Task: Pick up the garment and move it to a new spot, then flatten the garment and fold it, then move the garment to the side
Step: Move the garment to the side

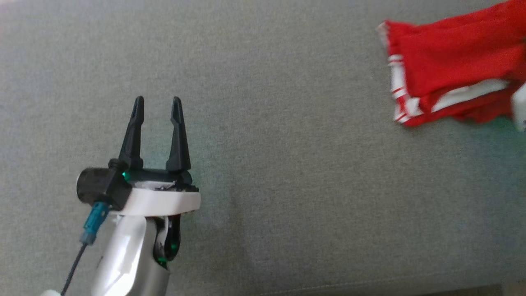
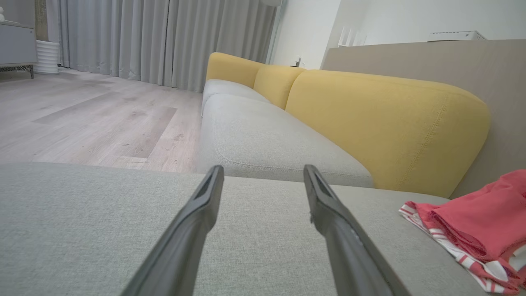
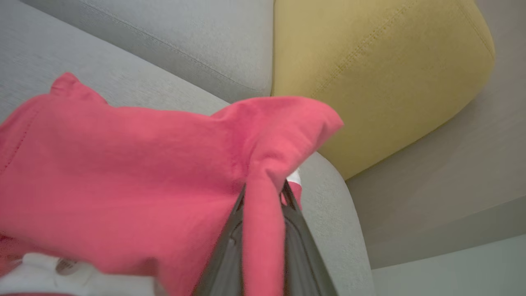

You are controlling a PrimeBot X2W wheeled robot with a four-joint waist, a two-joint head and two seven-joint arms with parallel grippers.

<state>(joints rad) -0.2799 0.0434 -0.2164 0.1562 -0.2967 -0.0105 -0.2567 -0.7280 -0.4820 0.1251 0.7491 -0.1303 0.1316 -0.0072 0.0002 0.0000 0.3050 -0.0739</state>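
Garment (image 1: 452, 61): red cloth with white striped trim, bunched in loose layers at the far right of the grey upholstered seat (image 1: 287, 164) in the head view. Its right part is cut off by the frame edge, so its full outline and kind cannot be made out. A small pale shape (image 1: 520, 107) overlaps it at that edge, too blurred and cropped to identify. In the left wrist view the garment (image 2: 481, 213) lies at the lower right on the same seat, striped hem showing beneath the red layers, again cropped. Left gripper (image 1: 158, 100): low on the left of the head view, well apart from the garment, fingers spread and holding nothing, a thin cable (image 1: 88, 230) trailing from its housing. Its fingers (image 2: 197, 218) rise wide apart in the left wrist view, with bare grey fabric between them. Right gripper (image 3: 265, 193): jaws pressed nearly together, pinching a raised fold of the garment (image 3: 123, 172). The cloth drapes down between and over the fingers and hides their tips. The lower left of that view is blurred, with an unclear white patch. Surroundings: yellow back cushion (image 2: 386, 123) behind the seat, wooden floor (image 2: 82, 119), grey curtains (image 2: 164, 41).
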